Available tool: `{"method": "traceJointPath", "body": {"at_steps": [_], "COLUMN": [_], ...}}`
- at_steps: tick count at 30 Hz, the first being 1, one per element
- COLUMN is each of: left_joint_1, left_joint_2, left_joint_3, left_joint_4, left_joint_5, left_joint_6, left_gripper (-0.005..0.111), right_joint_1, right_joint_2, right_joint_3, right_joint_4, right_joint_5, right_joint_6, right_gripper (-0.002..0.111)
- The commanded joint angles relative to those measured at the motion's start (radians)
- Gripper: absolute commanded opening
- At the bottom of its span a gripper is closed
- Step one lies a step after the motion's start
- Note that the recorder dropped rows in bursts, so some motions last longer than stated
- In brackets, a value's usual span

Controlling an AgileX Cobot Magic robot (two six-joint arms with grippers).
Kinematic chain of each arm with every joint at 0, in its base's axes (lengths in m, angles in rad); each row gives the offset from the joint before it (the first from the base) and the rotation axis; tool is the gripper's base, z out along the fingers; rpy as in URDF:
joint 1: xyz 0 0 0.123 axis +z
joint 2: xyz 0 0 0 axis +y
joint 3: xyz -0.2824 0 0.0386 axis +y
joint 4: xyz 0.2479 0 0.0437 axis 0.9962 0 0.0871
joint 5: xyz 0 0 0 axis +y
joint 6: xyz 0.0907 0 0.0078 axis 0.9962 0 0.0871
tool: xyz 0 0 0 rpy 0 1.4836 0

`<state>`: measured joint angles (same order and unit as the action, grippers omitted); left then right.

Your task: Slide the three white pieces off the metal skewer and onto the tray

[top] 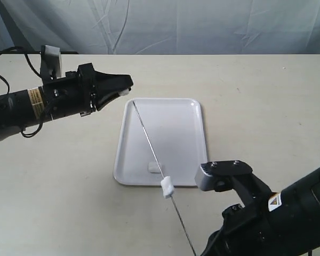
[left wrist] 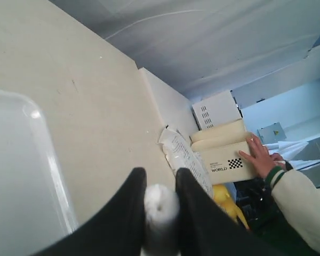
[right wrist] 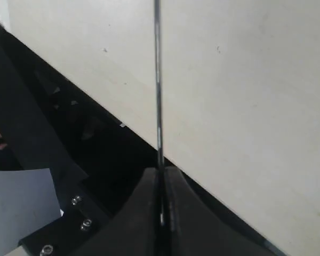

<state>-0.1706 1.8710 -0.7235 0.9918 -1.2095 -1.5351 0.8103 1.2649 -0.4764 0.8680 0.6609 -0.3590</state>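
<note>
- Thin silver metal skewer, clamped by your right gripper, carries one small white chunk.
- Your left gripper, upper left, pinches a second chunk.
- Third chunk lies on the white plastic tray.

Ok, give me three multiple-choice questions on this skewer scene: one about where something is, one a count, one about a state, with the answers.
1. Where is the threaded white piece on the metal skewer?
A. Over the tray's middle.
B. At the skewer's far tip.
C. Just outside the tray, past its short edge toward the right arm.

2. How many white pieces lie loose on the tray?
A. One.
B. None.
C. Three.

3. What state is the left end effector in?
A. Open and empty.
B. Shut on a white piece.
C. Shut on the skewer.

Answers:
1 C: the exterior view shows it just beyond the rim.
2 A: a single loose piece lies near that edge.
3 B: the left wrist view shows a white chunk pinched between its fingers.
</note>
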Motion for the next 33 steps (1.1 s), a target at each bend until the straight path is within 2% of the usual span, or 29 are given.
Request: {"method": "traceJointPath", "body": {"at_steps": [1, 4, 7, 10, 13, 16, 24, 27, 33], "left_joint_1": [0.010, -0.024, -0.082, -0.149, -0.206, -0.240, -0.248, -0.243, -0.216], "left_joint_2": [-0.009, -0.009, -0.009, -0.009, 0.006, 0.056, 0.124, 0.104, 0.017], "left_joint_3": [-0.005, -0.005, -0.005, -0.009, -0.030, -0.054, -0.064, -0.064, -0.064], "left_joint_4": [-0.004, 0.081, 0.104, 0.080, 0.058, 0.055, 0.053, 0.084, 0.262], "left_joint_5": [0.010, 0.176, 0.349, 0.464, 0.515, 0.522, 0.518, 0.484, 0.402], "left_joint_6": [0.000, 0.002, 0.052, 0.120, 0.168, 0.168, 0.168, 0.147, 0.022], "left_gripper": [0.019, 0.019, 0.019, 0.019, 0.019, 0.023, 0.044, 0.047, 0.047], "right_joint_1": [0.000, 0.000, 0.000, 0.000, 0.000, 0.000, 0.000, 0.000, 0.000], "right_joint_2": [0.002, 0.002, 0.002, 0.002, 0.002, 0.002, 0.002, 0.002, 0.002], "right_joint_3": [0.002, 0.002, 0.002, 0.002, 0.002, 0.002, 0.002, 0.002, 0.002], "right_joint_4": [-0.007, -0.007, -0.007, -0.007, -0.007, -0.005, -0.005, -0.005, -0.003], "right_joint_5": [0.007, -0.059, -0.118, -0.149, -0.160, -0.161, -0.167, -0.197, -0.334], "right_joint_6": [-0.004, 0.042, 0.062, 0.071, 0.082, 0.086, 0.087, 0.089, 0.111], "right_gripper": [-0.001, -0.001, -0.001, -0.001, -0.001, -0.001, -0.001, -0.001, -0.001]}}
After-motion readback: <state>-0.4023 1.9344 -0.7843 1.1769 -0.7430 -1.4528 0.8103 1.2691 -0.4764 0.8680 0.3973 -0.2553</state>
